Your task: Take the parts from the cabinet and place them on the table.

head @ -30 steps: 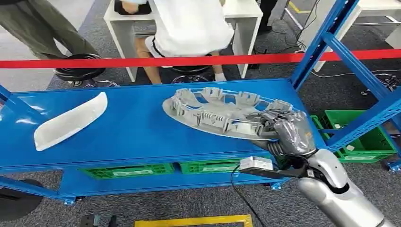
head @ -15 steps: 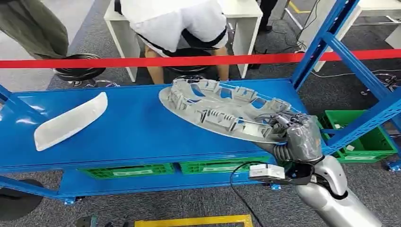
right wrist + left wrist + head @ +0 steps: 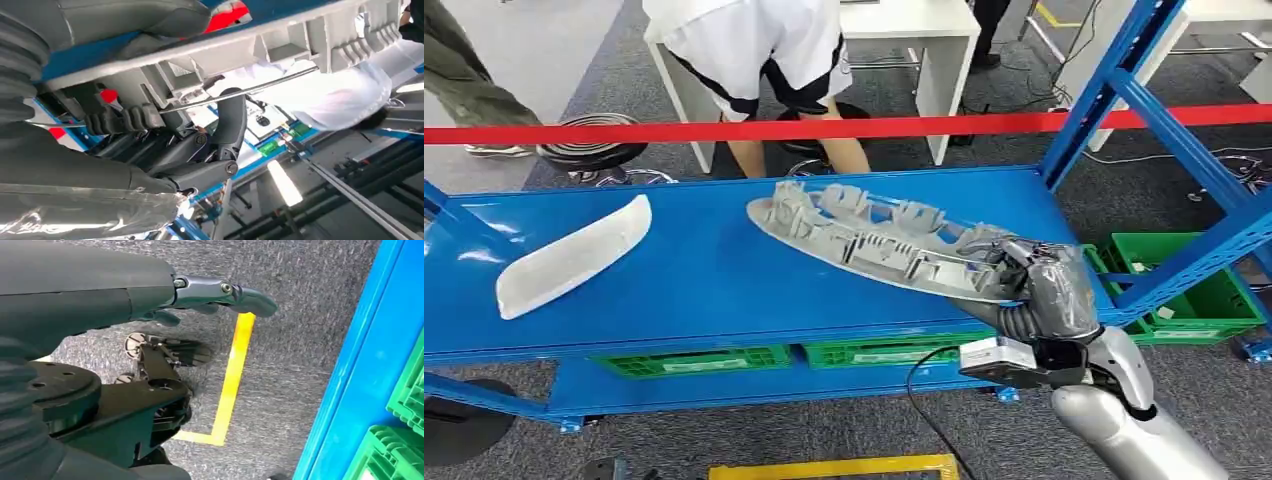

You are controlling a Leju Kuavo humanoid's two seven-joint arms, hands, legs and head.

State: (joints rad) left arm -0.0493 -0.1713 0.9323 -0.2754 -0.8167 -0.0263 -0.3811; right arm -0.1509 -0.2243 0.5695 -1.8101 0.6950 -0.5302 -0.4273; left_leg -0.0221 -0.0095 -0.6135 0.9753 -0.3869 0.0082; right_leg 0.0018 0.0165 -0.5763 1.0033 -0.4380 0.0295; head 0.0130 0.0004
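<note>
Grey ribbed part (image 3: 874, 240), a long plastic moulding with clips along its back, is tilted over the right half of the blue shelf (image 3: 714, 280), its right end gripped by the right hand (image 3: 1039, 285). In the right wrist view the fingers (image 3: 227, 125) curl under the part's edge (image 3: 280, 47) and a thin metal rod, with the thumb pressed on top. A white curved part (image 3: 574, 255) lies flat on the shelf's left side, well apart from the grey one. The left hand (image 3: 220, 292) hangs over grey carpet beside a yellow floor line (image 3: 232, 370), fingers apart and holding nothing.

Green crates (image 3: 694, 358) sit on the lower shelf level, and another green crate (image 3: 1194, 300) stands on the floor to the right behind the blue rack's diagonal brace (image 3: 1184, 140). A red tape barrier (image 3: 724, 130) runs across behind the shelf. Beyond it a person in a white top (image 3: 754, 40) bends near a white desk (image 3: 924, 40) and a black stool (image 3: 589, 145). No writing is legible.
</note>
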